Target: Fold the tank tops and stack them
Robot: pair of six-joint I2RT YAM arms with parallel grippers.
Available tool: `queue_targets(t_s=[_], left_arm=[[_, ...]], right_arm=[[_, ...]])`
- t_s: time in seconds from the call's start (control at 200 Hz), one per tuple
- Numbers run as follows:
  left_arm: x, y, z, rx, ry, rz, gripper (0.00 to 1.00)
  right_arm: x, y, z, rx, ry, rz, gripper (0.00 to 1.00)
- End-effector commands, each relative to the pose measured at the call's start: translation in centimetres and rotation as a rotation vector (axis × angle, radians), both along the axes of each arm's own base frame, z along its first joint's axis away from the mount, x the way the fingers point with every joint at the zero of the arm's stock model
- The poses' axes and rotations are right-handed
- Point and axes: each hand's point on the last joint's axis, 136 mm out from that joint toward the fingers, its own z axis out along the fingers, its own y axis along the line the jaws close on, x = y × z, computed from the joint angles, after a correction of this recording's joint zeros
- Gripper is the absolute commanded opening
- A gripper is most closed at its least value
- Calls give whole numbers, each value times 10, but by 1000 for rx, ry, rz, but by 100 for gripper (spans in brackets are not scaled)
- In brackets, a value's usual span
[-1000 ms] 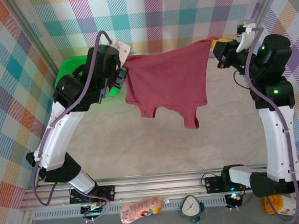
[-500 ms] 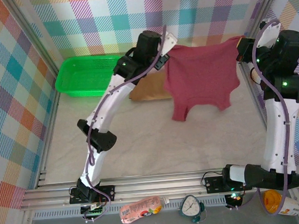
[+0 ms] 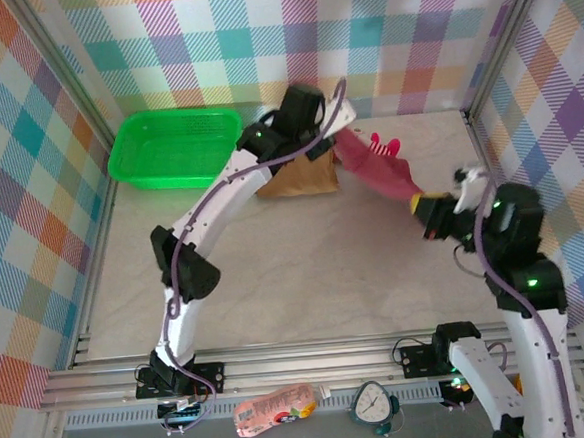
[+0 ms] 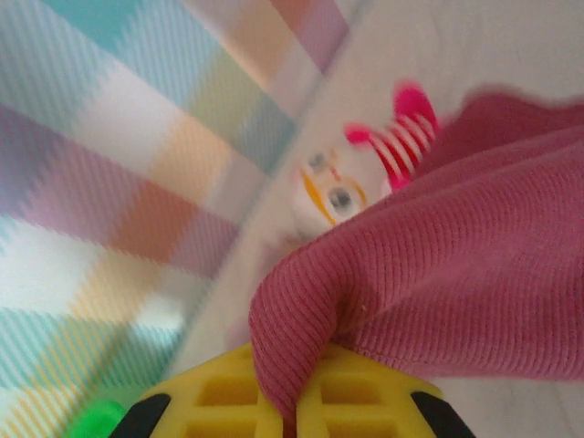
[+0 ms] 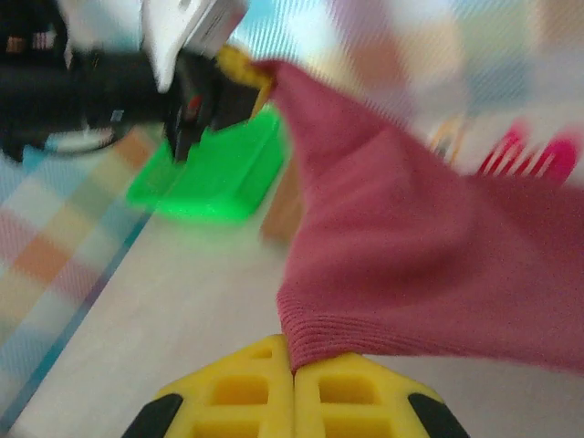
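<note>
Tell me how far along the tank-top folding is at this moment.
Done, apparently: a tan tank top lies as a compact folded rectangle on the table. In hand: the red tank top hangs stretched between the left hand and right hand, both pinched shut on its edge. Left: lay it down, fold it, stack it on the tan one.

Light is bright and even, and shadows on the pale beige table (image 3: 305,268) are soft. The right gripper (image 3: 420,206) is smeared by motion. Both wrist views are blurred far away; only the rose-red ribbed cloth tank top (image 4: 456,274) near the lens is sharp.
</note>
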Motion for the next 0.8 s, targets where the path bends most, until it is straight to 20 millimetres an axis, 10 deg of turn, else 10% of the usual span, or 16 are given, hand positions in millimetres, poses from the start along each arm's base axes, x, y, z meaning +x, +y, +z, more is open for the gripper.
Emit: queue_targets(t_s=[0.0,0.155,0.49,0.795], left_arm=[[-10,40,-44,36,-7,52,14],[-22,97,-109,199,97,164,16],[-50,196,-142,307,160,307,12],[-81,156,-147,-82,519,438,23]], right_arm=[[-20,23,-60,89,216,46,1],[-40,80,-143,-13,369,247,2],[-90,202,-189,-205,419,812,2],[-117,184,-206,-371,478,902,3]])
